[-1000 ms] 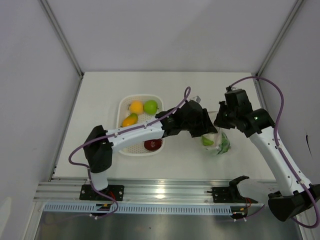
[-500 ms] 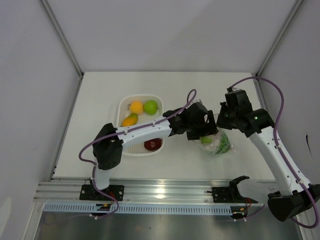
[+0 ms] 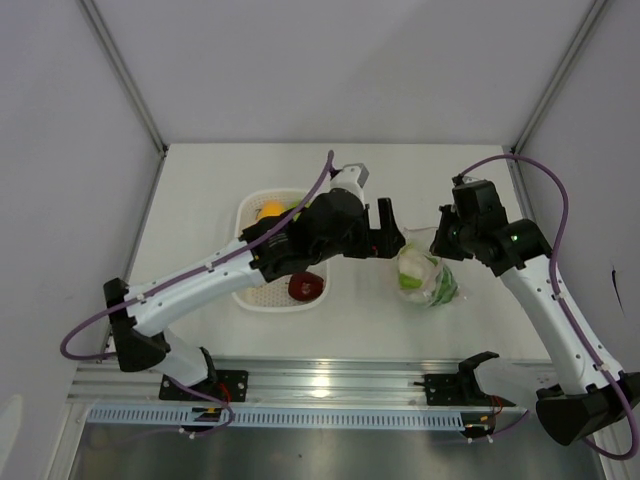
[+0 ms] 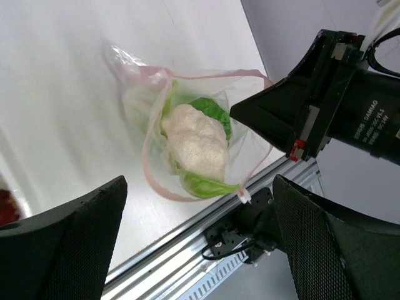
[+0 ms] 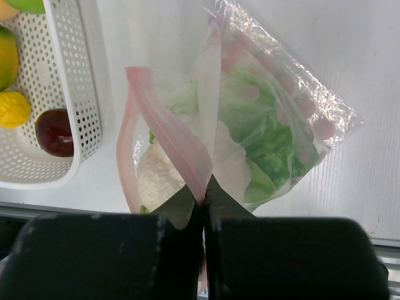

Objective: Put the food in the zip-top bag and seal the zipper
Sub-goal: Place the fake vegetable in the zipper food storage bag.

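- Your right gripper [image 5: 203, 195] is pinched tight on the thin pink zipper strip [image 5: 167, 130] of the clear, floppy zip-top bag with pink dots [image 5: 294, 106]. It lifts one lip, so the mouth gapes towards the basket instead of lying flat.
- Leafy green-white toy lettuce [image 4: 194, 147] already sits inside the bag, which rests on the table. It looks like both heads, so the bag is partly filled.
- Your left gripper [image 3: 384, 232] hovers just beside the bag mouth with its fingers spread wide and nothing between them, free to fetch the next piece.
- The white perforated plastic basket [image 3: 242, 228] holds what remains to load. The dark red apple [image 3: 306, 287] is at its near end, with the two orange-yellow round fruits [image 5: 12, 107] and the lime-green round fruit [image 5: 22, 4] farther back.
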Robot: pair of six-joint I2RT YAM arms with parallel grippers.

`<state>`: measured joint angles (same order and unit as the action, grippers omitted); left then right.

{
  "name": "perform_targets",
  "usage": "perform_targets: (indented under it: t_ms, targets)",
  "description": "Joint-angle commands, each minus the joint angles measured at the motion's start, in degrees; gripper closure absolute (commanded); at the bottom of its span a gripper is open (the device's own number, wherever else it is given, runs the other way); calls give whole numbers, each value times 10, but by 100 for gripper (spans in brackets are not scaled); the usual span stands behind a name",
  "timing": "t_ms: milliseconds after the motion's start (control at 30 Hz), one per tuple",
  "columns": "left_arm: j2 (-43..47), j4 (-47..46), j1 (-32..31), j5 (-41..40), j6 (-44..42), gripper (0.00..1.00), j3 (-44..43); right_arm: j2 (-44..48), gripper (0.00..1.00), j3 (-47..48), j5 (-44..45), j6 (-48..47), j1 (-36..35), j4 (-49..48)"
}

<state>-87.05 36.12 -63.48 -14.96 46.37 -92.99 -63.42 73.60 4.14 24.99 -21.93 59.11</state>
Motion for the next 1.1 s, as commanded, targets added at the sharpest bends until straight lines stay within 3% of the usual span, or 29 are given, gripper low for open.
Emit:
perform_targets:
  t_ms: [0, 133, 167, 267, 633, 800, 1067]
  targets:
    - [36, 0, -2, -32, -48, 3, 73, 17, 100, 11, -12, -9, 2, -11]
    - [55, -32, 4, 2, -66, 13, 132, 22, 100, 15, -22, -15, 2, -9]
    - [53, -34, 7, 13, -66, 22, 146, 22, 100, 16, -26, -14, 2, -9]
    - [45, -63, 23, 77, -64, 32, 169, 22, 100, 17, -31, -17, 2, -11]
    - [-29, -160, 34, 196, -31, 36, 171, 22, 100, 17, -34, -20, 1, -11]
    - [-80, -158, 36, 223, -22, 37, 130, 21, 100, 23, -34, -20, 2, -8]
    - [-110, -177, 46, 237, -10, 62, 132, 22, 100, 37, -34, -21, 2, -2]
